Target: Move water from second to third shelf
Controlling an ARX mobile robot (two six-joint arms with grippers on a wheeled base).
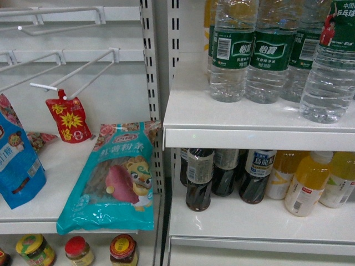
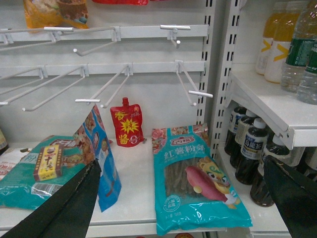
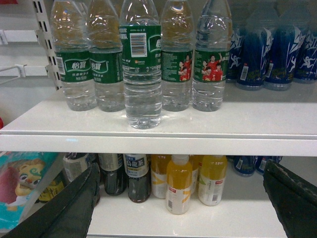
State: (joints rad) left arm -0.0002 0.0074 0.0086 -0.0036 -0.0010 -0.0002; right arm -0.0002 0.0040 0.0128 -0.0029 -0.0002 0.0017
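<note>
Standing nearest the shelf (image 3: 158, 121) lip, one water bottle (image 3: 141, 64), both hands (image 3: 183, 198) (image 2: 181, 198) spread wide, clear of it.

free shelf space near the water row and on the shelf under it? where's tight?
Bare strip on the water shelf in front of the blue bottles, right of the front water bottle. The lower shelf is bare in front of its blue bottles, right of the yellow drinks. Tight: the water row and the dark bottles.

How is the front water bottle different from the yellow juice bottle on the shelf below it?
The water bottle is clear and ribbed, with colourless liquid; the juice bottle holds opaque yellow liquid. The water bottle wears a dark green label with a barcode; the juice bottle's label is white. The water bottle looks taller. Both stand upright, foremost in their groups.
</note>
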